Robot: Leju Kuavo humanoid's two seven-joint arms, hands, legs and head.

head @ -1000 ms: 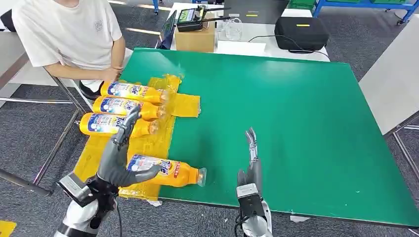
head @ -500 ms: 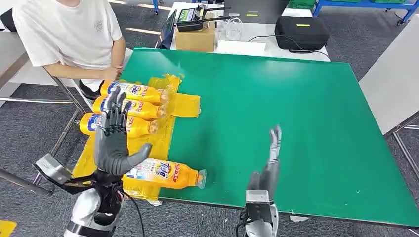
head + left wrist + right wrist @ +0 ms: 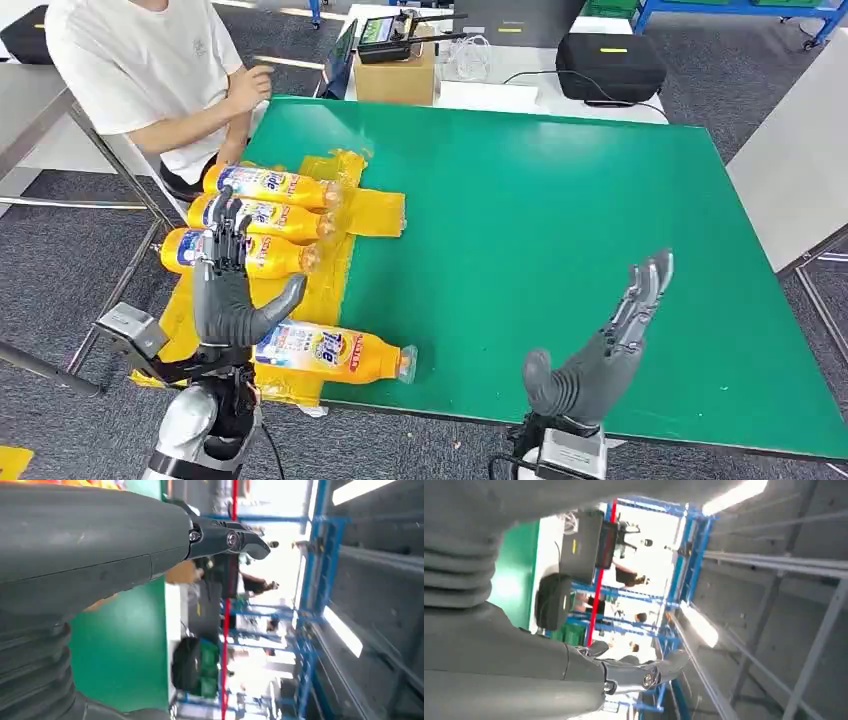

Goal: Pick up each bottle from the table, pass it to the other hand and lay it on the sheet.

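From the green desk (image 3: 560,230) I took the yellow sheet (image 3: 300,290) as my landmark: four bottles lay on it, none left off it. The nearest bottle (image 3: 335,352) lay lengthwise along the sheet's near edge, cap toward the desk's middle. My left hand (image 3: 228,300) hovered high near the bottles, fingers apart and empty; my right hand (image 3: 600,360), also spread, stood well apart.

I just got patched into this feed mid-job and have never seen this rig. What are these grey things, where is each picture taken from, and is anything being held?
The grey things are a humanoid robot's two hands. The wide picture looks down from its head: left hand and right hand are both raised, fingers apart, holding nothing. The other two pictures come from cameras at each wrist, turned sideways, looking past the hands toward the room. On the green table lies a yellow sheet with four orange bottles on it; the nearest bottle lies below the left hand. A person sits at the far left corner.
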